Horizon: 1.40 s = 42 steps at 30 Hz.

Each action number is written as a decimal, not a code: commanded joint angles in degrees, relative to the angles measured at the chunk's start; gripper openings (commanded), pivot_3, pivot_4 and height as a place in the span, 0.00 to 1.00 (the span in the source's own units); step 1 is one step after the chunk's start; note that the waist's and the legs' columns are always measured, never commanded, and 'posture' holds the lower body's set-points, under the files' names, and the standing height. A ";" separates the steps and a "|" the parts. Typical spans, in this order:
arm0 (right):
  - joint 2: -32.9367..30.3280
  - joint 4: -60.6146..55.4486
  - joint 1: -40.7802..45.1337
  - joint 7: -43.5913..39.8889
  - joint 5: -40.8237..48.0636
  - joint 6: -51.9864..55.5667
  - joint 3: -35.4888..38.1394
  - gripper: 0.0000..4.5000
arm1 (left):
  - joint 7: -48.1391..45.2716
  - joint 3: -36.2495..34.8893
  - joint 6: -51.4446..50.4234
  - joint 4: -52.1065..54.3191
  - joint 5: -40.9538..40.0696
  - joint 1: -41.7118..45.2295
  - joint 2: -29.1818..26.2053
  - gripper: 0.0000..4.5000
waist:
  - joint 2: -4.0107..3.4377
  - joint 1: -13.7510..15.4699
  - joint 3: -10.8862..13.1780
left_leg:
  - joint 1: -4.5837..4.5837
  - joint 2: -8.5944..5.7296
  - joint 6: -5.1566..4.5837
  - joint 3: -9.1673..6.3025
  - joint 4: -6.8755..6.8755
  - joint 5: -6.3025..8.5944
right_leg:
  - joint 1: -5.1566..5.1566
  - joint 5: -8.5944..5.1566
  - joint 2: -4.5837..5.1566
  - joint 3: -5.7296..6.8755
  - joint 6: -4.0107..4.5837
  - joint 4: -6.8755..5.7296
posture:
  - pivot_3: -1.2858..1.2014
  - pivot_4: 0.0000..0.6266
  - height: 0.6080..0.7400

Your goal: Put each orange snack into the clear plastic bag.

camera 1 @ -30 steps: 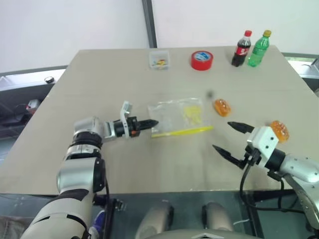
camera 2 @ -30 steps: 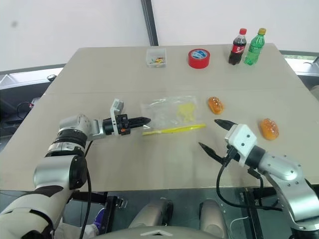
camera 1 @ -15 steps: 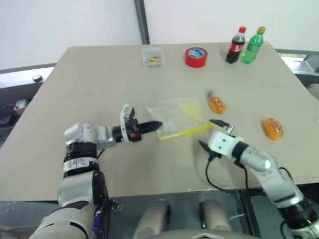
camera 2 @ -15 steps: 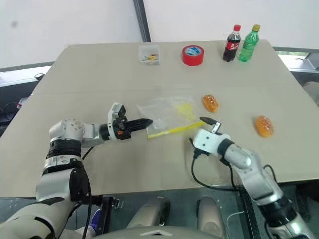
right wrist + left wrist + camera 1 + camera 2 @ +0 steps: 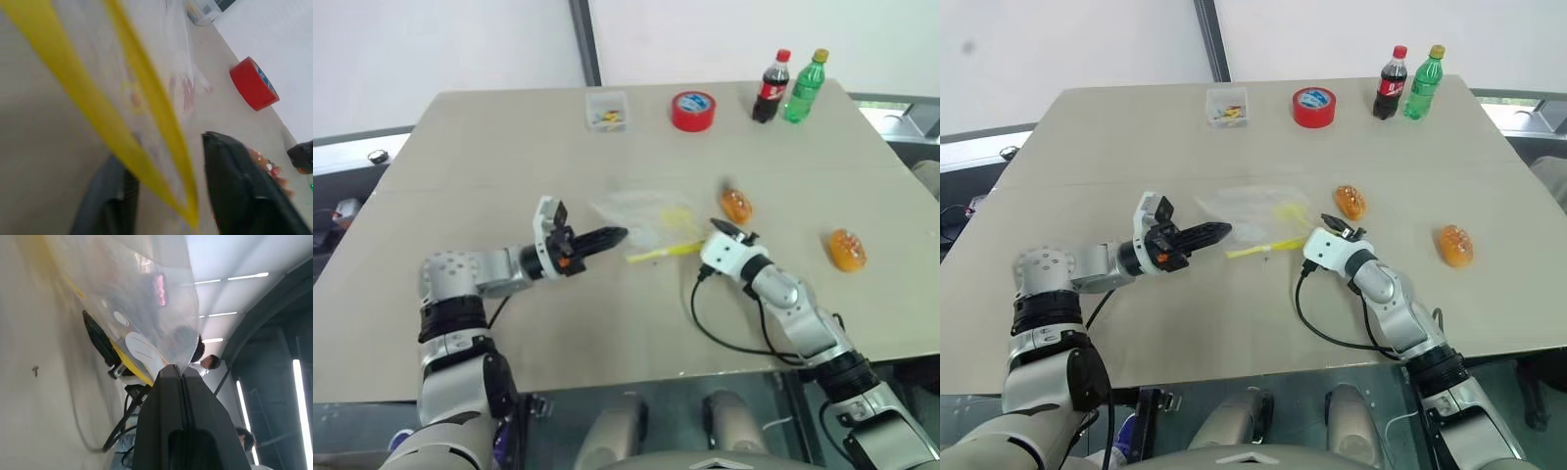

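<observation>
The bag (image 5: 651,220) sits mid-surface (image 5: 509,147), its left edge pinched and raised in the closed left claw (image 5: 619,234). The right claw (image 5: 722,231) is at the bag's yellow strip (image 5: 666,252) end; in the right wrist view its fingers (image 5: 234,191) straddle the strip, apart, grip unclear. One snack (image 5: 736,205) lies just beyond the right claw, the other snack (image 5: 847,249) well to the right. At the far edge: tape roll (image 5: 693,110), small box (image 5: 608,111), two bottles (image 5: 790,85).

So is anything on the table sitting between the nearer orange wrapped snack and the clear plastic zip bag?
Nothing visible: bare tabletop separates the nearer orange wrapped snack from the clear plastic zip bag, though the right gripper is at the bag's yellow strip.
</observation>
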<state>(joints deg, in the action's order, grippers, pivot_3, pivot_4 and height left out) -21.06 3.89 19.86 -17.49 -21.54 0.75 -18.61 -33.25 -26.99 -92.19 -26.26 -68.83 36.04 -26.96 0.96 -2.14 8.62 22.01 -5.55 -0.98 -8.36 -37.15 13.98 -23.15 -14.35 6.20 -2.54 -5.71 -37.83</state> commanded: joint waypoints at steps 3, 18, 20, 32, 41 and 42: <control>0.62 -0.34 2.91 -0.29 2.21 -2.54 2.24 0.00 | 6.06 -4.02 -0.31 2.36 -5.39 0.27 0.68 0.00 | 0.00 -0.17 0.00 | 0.00 0.00 0.00 0.02 0.00 0.00 | -0.01 0.00 0.00 -0.02 0.00 -0.02 | 0.52 0.24 1.00; -0.32 14.32 28.08 -13.75 6.39 6.42 3.08 0.00 | -6.08 16.73 45.82 48.99 30.05 -14.71 -17.11 0.53 | 0.03 -0.08 0.21 | 0.18 0.22 0.05 0.43 0.43 -0.01 | -0.37 0.11 -0.11 -0.33 0.20 0.19 | 0.52 0.24 1.00; 0.38 17.19 31.46 -15.18 5.99 8.18 2.41 0.00 | -8.21 19.21 57.35 54.72 37.64 -16.87 -18.89 0.53 | 0.03 -0.13 0.22 | 0.19 0.23 0.06 0.49 0.60 -0.02 | -0.42 0.12 -0.10 -0.37 0.22 0.35 | 0.52 0.24 1.00; 3.63 23.61 37.75 -15.99 6.14 11.86 1.98 0.00 | 3.05 31.96 54.18 64.91 56.95 -17.74 -18.89 0.53 | -0.04 -0.30 0.28 | 0.85 0.27 0.05 0.44 0.75 -0.02 | -0.96 0.18 -0.17 -0.27 0.27 0.66 | 0.52 0.24 1.00; 4.20 21.12 37.12 -16.64 5.97 13.66 1.84 0.00 | 8.46 37.40 50.05 63.41 64.18 -14.44 -12.49 0.53 | -0.04 -0.29 0.28 | 0.82 0.26 0.06 0.44 0.57 -0.03 | -0.97 0.18 -0.19 -0.28 0.27 0.38 | 0.52 0.24 1.00; 4.26 20.58 36.75 -16.61 5.92 13.97 1.80 0.00 | 8.84 37.68 48.89 63.19 64.49 -13.95 -11.86 0.53 | -0.04 -0.28 0.28 | 0.82 0.26 0.06 0.45 0.57 -0.03 | -0.98 0.18 -0.19 -0.29 0.27 0.36 | 0.52 0.24 1.00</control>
<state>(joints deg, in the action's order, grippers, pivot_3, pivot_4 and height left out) -16.96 27.68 55.53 -34.07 -15.57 14.32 -17.08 -25.68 10.60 -41.99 36.55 -5.96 20.96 -39.38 0.92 -2.42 8.90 22.84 -5.29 -0.92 -7.91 -36.57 13.94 -24.13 -14.17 6.01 -2.83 -5.44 -37.47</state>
